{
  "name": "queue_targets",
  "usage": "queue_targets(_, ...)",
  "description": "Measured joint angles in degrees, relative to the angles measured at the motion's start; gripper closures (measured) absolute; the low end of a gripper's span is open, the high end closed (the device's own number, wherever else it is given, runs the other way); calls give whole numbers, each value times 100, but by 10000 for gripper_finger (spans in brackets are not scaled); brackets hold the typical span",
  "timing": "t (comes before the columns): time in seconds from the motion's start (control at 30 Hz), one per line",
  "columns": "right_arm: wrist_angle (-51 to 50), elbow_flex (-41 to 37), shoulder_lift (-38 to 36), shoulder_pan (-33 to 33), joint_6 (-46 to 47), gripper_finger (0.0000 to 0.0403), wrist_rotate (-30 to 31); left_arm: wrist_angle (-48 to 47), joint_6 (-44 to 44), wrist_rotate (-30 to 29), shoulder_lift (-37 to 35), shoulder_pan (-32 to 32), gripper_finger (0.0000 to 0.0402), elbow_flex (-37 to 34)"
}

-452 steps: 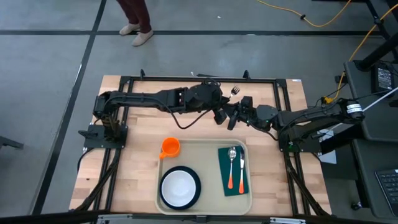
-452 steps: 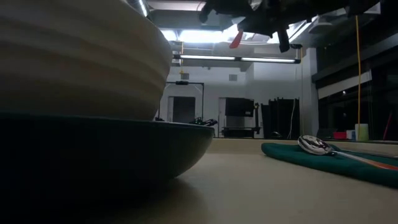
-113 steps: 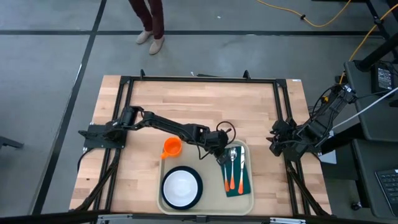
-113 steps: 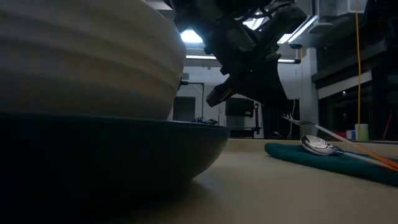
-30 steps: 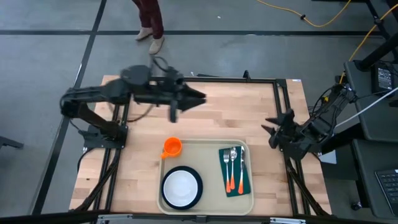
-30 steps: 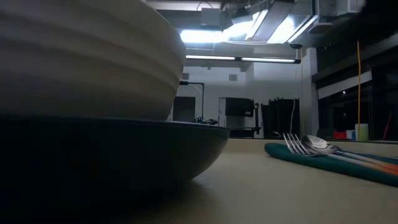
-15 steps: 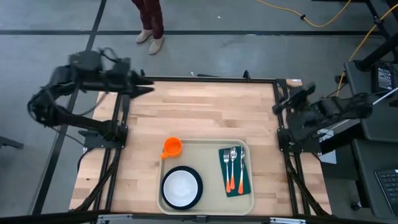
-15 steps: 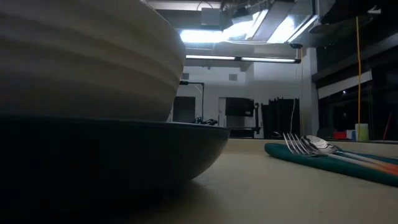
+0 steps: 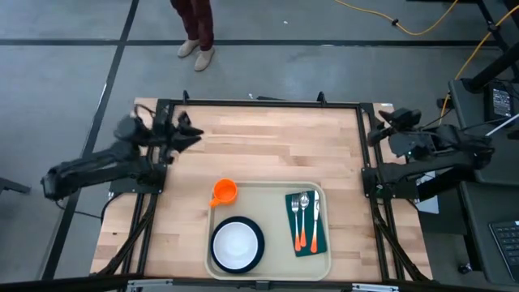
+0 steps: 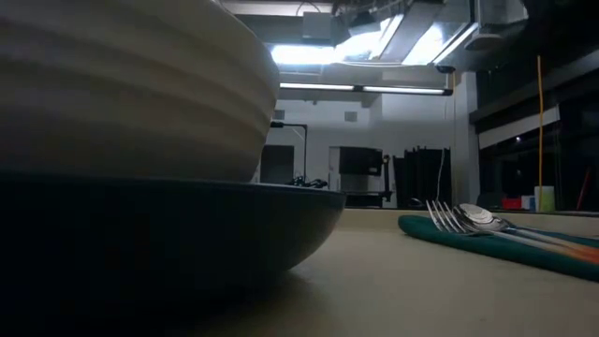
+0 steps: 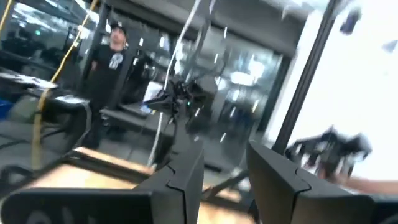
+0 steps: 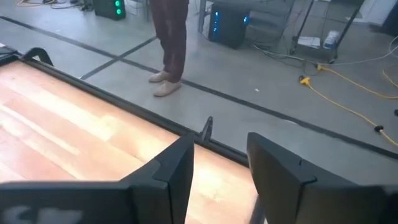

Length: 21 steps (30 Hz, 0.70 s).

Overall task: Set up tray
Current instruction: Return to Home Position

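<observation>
The left claw (image 9: 188, 134) hangs near the left edge of the wooden surface (image 9: 276, 146) and the right claw (image 9: 379, 123) near the right edge, both with fingers a bit apart. The big beige rectangular plastic tray (image 9: 272, 219) lies between them, well apart from both, at the near edge.

orange-handled fork (image 9: 295, 212): formerly aloft between the two grippers over the far middle of the desk (image 9: 276, 146); now flat on the green napkin (image 9: 289, 243), just left of the spoon (image 9: 303, 212), tines toward the far side; newly in sight in the low view (image 10: 440, 217) beside the spoon's bowl. left gripper (image 9: 191, 132): formerly over the far middle, later down at the napkin's far end; now withdrawn to the desk's far left corner, jaws apart, empty. right gripper (image 9: 381, 128): formerly met the left one at mid-desk, later folded by the right edge; now at the far right corner, jaws apart. person (image 9: 199, 53) beyond the desk: feet shifted slightly rightward.
</observation>
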Motion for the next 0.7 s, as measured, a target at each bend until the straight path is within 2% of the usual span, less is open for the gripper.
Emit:
queue_targets(0.1,304,-109,-1,0,-89,249,-10,2526,-979,-602,335,-187,288,-1578)
queue_targets(0.17,532,-137,1,0,-252,249,-77,3458,-1287,-1139,659,-482,288,-2204)
queue_targets(0.37,952,-142,1,2,-797,249,-391,3638,-247,-1538,1367,-1439,287,-1889)
queue_targets(0.6,982,-142,-1,2,-819,249,-575,3722,227,-1626,1392,-1776,286,-2182)
queue_targets(0.7,984,-142,-1,2,-944,249,-571,3679,508,-1272,1351,-1777,286,-2182)
